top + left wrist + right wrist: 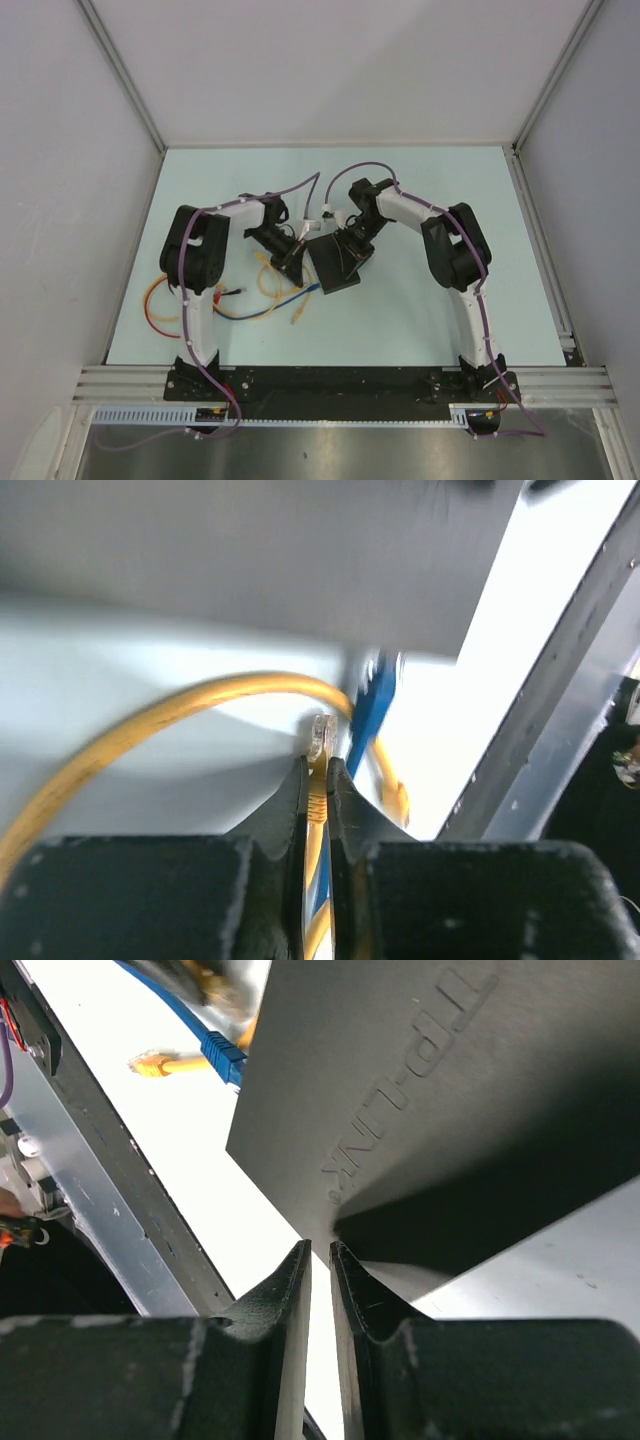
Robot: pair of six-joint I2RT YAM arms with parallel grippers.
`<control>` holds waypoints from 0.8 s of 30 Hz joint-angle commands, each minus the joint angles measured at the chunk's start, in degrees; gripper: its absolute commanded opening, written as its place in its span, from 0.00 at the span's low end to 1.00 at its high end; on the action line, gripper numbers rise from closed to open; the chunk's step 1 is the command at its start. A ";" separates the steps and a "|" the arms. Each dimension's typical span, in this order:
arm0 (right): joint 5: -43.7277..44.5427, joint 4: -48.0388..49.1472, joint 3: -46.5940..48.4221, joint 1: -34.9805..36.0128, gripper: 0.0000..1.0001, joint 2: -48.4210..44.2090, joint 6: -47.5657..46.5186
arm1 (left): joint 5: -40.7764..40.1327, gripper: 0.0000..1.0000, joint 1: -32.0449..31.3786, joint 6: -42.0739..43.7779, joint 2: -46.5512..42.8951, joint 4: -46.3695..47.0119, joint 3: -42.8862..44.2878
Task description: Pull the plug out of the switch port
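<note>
The switch (336, 263), a flat black box, lies mid-table between both arms; it fills the top of the right wrist view (450, 1090). A blue plug (224, 1054) sits in a port on its edge, also seen as a blue plug (372, 705) in the left wrist view. My left gripper (317, 765) is shut on the boot of a yellow cable's plug (319, 738), whose clear tip pokes out just short of the switch (300, 560). My right gripper (320, 1247) is shut with nothing between its fingers, its tips against the switch's near edge.
Loose cables lie left of the switch: a red and orange loop (155, 300), yellow loops (265, 280) and a blue cable (272, 303). A free yellow plug (150, 1063) lies on the table. An aluminium rail (340, 380) runs along the near edge.
</note>
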 commanded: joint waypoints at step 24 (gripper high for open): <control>9.63 3.89 0.92 2.11 0.20 4.44 -3.45 | -39.87 0.31 21.25 0.25 -20.75 0.70 1.84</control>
